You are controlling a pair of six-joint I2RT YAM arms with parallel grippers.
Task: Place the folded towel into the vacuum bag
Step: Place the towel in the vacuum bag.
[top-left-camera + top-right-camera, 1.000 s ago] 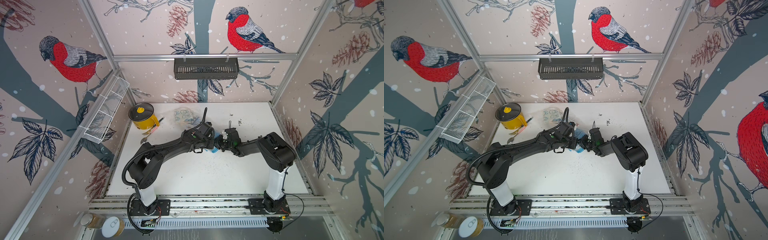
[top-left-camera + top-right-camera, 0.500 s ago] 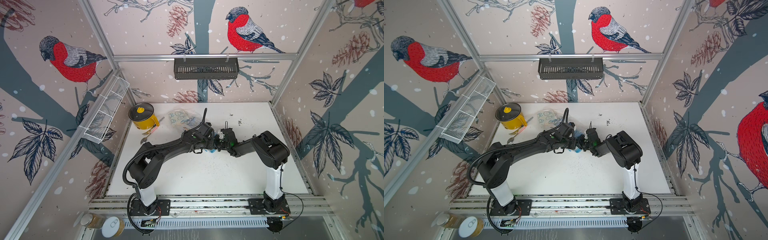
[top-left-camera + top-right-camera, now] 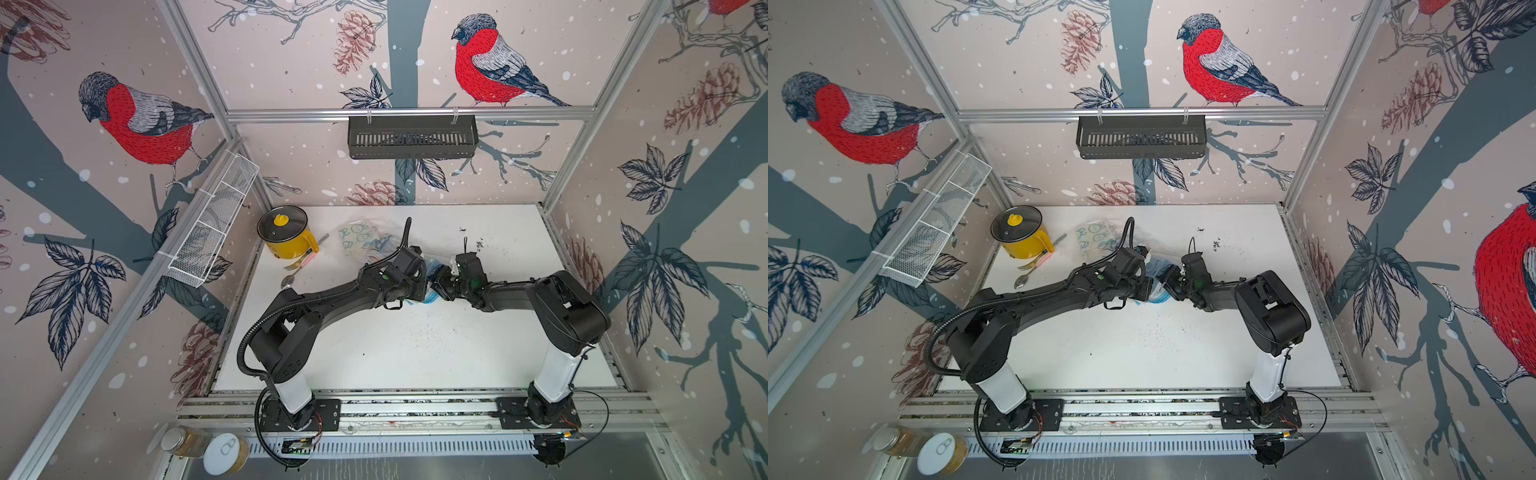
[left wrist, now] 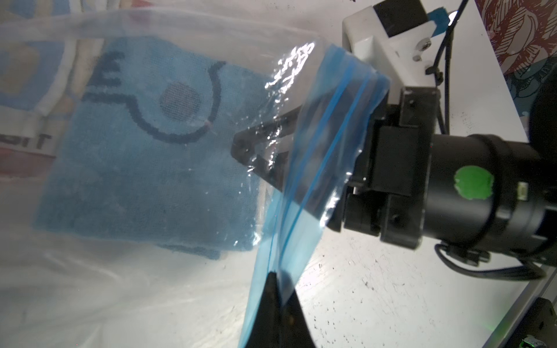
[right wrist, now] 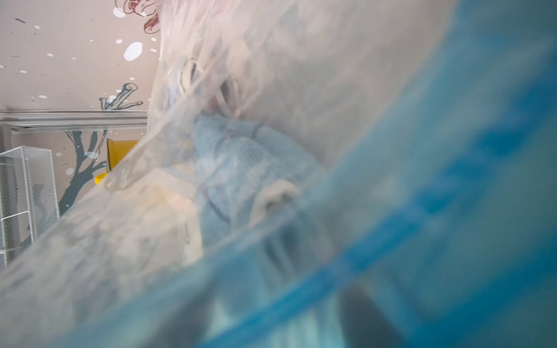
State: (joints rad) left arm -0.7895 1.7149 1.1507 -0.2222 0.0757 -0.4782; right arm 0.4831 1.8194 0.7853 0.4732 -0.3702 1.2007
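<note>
Since the folded towel (image 4: 144, 168) is seen lying flat inside the vacuum bag (image 4: 168, 30), its blue face pressed against the clear film and its near edge just short of the blue zip strip (image 4: 328, 120), the step in hand is judged to be the release and the way out. And the right hand (image 4: 245, 156) is found right there in the bag's mouth: two black fingers spread apart behind the crinkled plastic, nothing pinched between them, tips just beside the towel's edge. The mouth is held up by the left hand (image 4: 277, 289), clamped shut on the zip strip at its lower corner.

What is called for now? A straight pull-back along the line of entry is advised, so that the towel is not dragged out on a fingertip and the fold is not disturbed. The strip is draped across the right hand's body, so it is best held lifted and taut until the fingers are clear, or the film may be snagged.

In both top views the two hands are seen meeting over the middle of the table (image 3: 415, 353), the bag's far end reaching toward the yellow pot (image 3: 289, 239). That end is best left unpulled, so the cutlery (image 3: 296, 266) beside the pot is not swept.
</note>
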